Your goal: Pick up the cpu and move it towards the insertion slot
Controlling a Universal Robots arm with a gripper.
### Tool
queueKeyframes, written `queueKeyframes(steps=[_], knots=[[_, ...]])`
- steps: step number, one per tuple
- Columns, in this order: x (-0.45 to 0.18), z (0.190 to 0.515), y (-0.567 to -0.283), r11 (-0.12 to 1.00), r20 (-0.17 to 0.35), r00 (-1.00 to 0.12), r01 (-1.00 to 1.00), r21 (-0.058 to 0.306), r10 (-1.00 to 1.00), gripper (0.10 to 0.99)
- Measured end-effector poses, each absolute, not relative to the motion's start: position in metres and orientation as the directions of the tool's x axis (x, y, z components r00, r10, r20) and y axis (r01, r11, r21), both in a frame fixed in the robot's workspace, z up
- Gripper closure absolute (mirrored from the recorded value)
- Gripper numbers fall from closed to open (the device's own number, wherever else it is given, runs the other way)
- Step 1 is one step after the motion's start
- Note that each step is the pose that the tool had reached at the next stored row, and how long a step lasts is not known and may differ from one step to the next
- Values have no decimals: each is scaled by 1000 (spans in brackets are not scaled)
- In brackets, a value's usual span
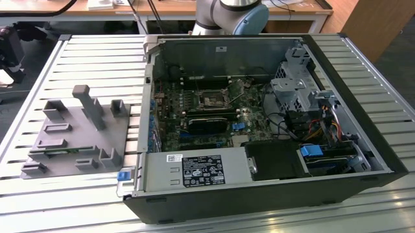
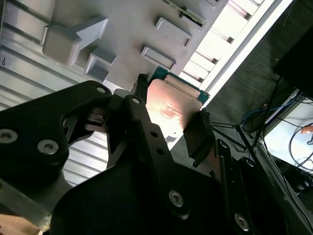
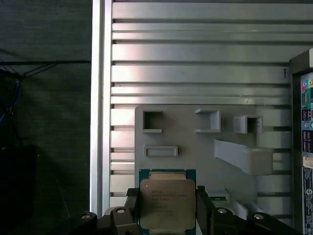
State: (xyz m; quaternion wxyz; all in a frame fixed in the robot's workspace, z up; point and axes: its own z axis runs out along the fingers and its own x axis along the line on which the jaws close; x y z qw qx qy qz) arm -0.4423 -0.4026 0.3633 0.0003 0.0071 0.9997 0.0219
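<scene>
First wrist view has the gripper clamped on the cpu, one black finger pressed to each side of the chip, its silvery top facing the camera. The chip is held above the grey fixture that lies on the slatted table. Exterior view places the insertion slot on the motherboard inside the open computer case, well apart from that fixture, toward the exterior view's right

Slatted metal table, with grey moulded fixture plate beside open black computer case on top.
</scene>
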Motion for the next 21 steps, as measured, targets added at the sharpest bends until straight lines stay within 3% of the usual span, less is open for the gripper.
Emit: queueKeyframes(steps=[21], knots=[[-442, 393, -402, 999, 0, -1000, 14, 44, 14, 541]])
